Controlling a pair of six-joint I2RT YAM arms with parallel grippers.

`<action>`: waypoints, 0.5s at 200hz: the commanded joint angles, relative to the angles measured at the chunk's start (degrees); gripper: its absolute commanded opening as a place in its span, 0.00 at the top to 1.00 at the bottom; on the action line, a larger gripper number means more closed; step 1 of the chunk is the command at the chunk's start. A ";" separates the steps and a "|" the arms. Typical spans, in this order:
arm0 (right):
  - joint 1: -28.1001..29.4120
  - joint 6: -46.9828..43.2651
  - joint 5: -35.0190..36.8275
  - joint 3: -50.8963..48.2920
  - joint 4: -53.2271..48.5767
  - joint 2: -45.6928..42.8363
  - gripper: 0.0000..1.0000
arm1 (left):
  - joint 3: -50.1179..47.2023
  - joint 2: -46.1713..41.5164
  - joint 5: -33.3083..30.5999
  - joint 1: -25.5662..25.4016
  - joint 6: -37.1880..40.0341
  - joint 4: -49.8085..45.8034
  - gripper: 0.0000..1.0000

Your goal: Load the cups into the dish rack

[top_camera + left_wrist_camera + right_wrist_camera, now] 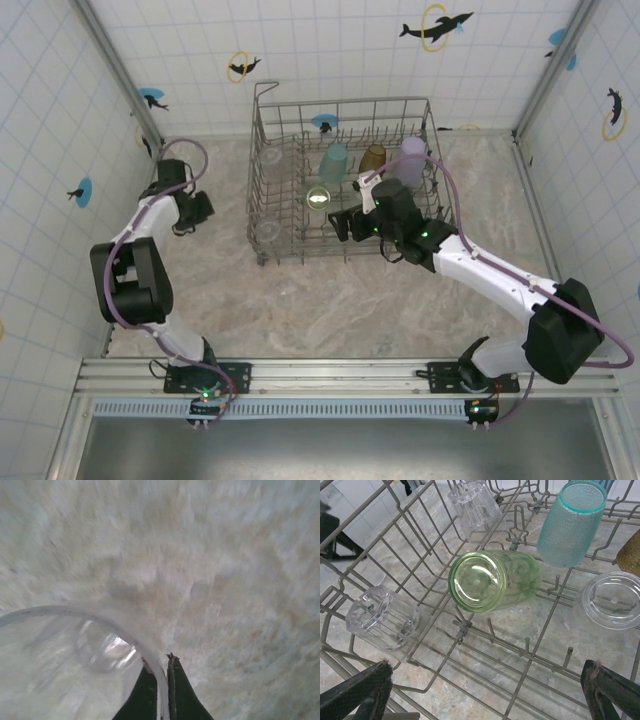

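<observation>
Overhead, marbled beige bench (330, 300), white tiled walls (60, 120), dolphin stickers (437, 26), dish rack (350, 101) at 12 o'clock, left fingers (185, 695) clamped on clear cup (50, 680) rim, right fingers (360, 690) spread wide above rack.

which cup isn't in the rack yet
The clear cup pinched at its rim by the left claw, left of the dish rack; the green cup, teal cup and other clear cups sit inside it.

Light green cup (492, 580), see-through. Teal cup (572, 522) with tiny bumps all over. Clear cup (382, 617) with straight ribs. Purple cup (411, 152), brown cup (372, 156). Grey wire rack (420, 535). Cream and grey swirly table (330, 310). White tiled walls (330, 70) with black dolphins (436, 26), yellow rings, blue spots.
</observation>
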 commanded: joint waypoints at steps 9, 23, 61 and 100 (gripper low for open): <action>-0.04 0.74 -1.06 0.21 0.22 0.98 0.00 | -0.31 0.86 -0.10 -0.24 -0.02 -1.52 1.00; -0.09 0.80 -0.73 -0.52 0.56 0.65 0.00 | -0.39 0.33 0.24 -0.21 -0.79 -1.46 1.00; -0.09 0.81 -0.80 -0.80 0.49 0.51 0.00 | -1.82 -3.08 0.74 -0.21 -3.30 1.33 1.00; -0.09 1.84 -1.57 -1.38 1.97 0.00 0.00 | -7.09 -8.90 3.50 -0.20 -8.76 9.46 1.00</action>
